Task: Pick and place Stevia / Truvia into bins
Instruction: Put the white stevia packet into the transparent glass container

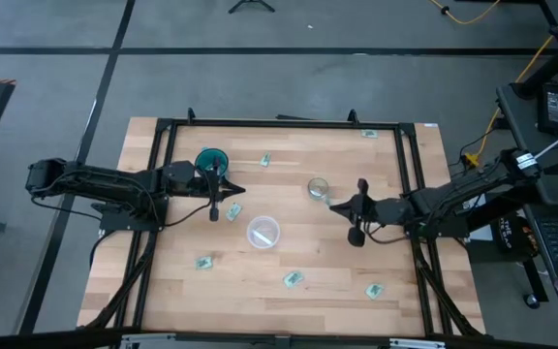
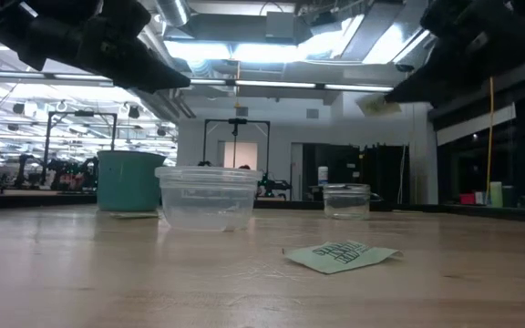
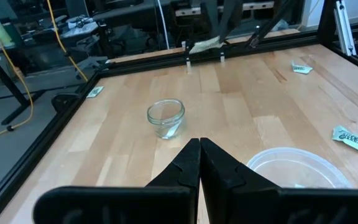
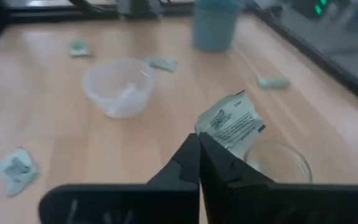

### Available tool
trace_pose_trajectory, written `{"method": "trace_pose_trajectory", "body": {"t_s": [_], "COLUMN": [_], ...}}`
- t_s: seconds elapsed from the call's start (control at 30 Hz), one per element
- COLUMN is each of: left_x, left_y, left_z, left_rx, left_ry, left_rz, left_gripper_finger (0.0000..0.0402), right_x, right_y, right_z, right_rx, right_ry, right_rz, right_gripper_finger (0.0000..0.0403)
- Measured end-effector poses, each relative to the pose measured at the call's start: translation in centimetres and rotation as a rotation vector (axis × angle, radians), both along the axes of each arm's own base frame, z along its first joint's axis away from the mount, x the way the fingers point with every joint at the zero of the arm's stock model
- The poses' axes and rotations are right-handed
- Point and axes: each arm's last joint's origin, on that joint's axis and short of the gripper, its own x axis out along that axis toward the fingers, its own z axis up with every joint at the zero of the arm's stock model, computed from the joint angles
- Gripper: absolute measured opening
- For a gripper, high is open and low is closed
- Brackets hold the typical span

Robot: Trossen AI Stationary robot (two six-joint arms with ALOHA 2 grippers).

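Right gripper pinches a Truvia packet over the glass cup at centre-right of the high view, probably for dropping; left gripper, pressed together, waits beside the teal cup

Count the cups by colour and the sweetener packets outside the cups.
Teal cup: 1
Clear glass cup: 1
Whitish cup: 1
Packets on the table: 6
Packet in the right gripper: 1
Total: 10

Green-white packet pinched upright above clear glass cup; others scattered flat.
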Motion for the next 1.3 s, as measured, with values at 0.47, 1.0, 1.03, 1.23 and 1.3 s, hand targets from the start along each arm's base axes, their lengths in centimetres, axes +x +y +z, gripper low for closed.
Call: {"method": "trace_pose_trajectory", "body": {"t_s": [0.47, 1.0, 1.03, 1.23, 1.3], "left_x": [0.0, 0.0, 0.0, 0.0, 0.0], "left_y": [0.0, 0.0, 0.0, 0.0, 0.0], "left_z": [0.0, 0.0, 0.0, 0.0, 0.0], "left_rx": [0.0, 0.0, 0.0, 0.0, 0.0], "left_ry": [0.0, 0.0, 0.0, 0.0, 0.0], "left_rz": [0.0, 0.0, 0.0, 0.0, 0.0], "left_gripper_finger": [0.0004, 0.0004, 0.0004, 0.0004, 0.0004], "right_x": [0.3, 3.0, 3.3, 4.6, 5.0], "right_y": [-0.6, -3.2, -3.4, -4.2, -4.5], "right_z": [0.2, -0.3, -0.1, 1.4, 1.9], "right_rx": [-0.05, -0.016, -0.016, 0.023, 0.025], "right_ry": [-0.014, 0.215, 0.247, 0.378, 0.402], "right_rz": [-0.014, -0.038, -0.047, -0.014, 0.003], "right_gripper_finger": [0.0, 0.0, 0.0, 0.0, 0.0]}}
